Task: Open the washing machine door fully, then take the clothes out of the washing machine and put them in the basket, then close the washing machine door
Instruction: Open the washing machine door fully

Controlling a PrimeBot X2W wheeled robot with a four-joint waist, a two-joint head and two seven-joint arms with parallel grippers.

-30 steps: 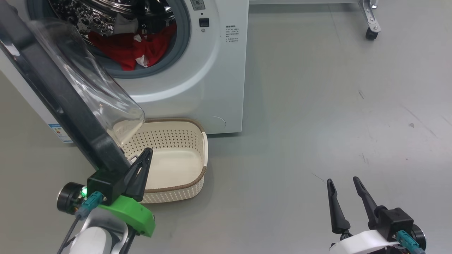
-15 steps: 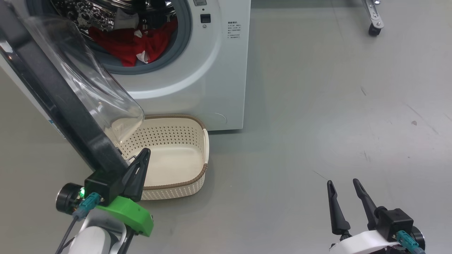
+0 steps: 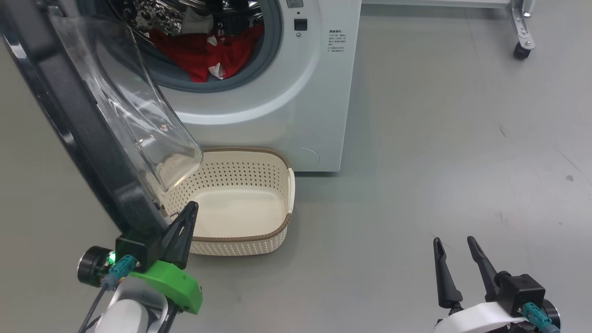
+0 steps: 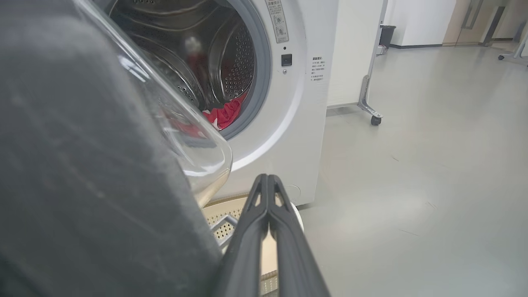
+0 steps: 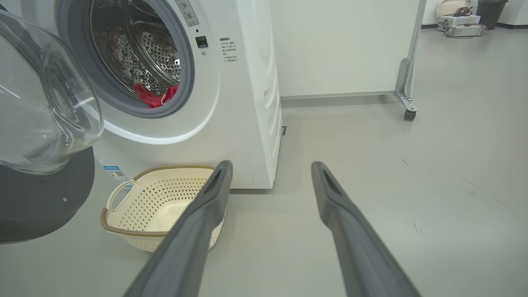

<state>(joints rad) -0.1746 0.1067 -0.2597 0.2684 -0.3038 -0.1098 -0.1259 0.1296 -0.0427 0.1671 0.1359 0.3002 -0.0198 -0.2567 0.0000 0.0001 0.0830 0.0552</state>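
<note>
Door point(image 3: 81, 138), left of frame, stands out over basket point(image 3: 240, 239): rigid, hinged, glass slippery; I push at black rim. Left gripper point(image 3: 192, 208) fingers pressed together, nothing held, beside rim's lower end. Right gripper point(image 3: 453, 240) fingers spread, empty, lower right.

Setting: looks like robotics lab or test hall. Wide open floor point(image 5: 412, 185), smooth, grey, scuffed. White partition panel point(image 5: 338, 45) on metal leg with castor point(image 5: 409, 114) behind washing machine point(image 5: 247, 82). Machine stands alone on open floor. By far wall: dark bin point(image 4: 386, 35), boxes with cables point(image 5: 458, 18) on floor.
</note>
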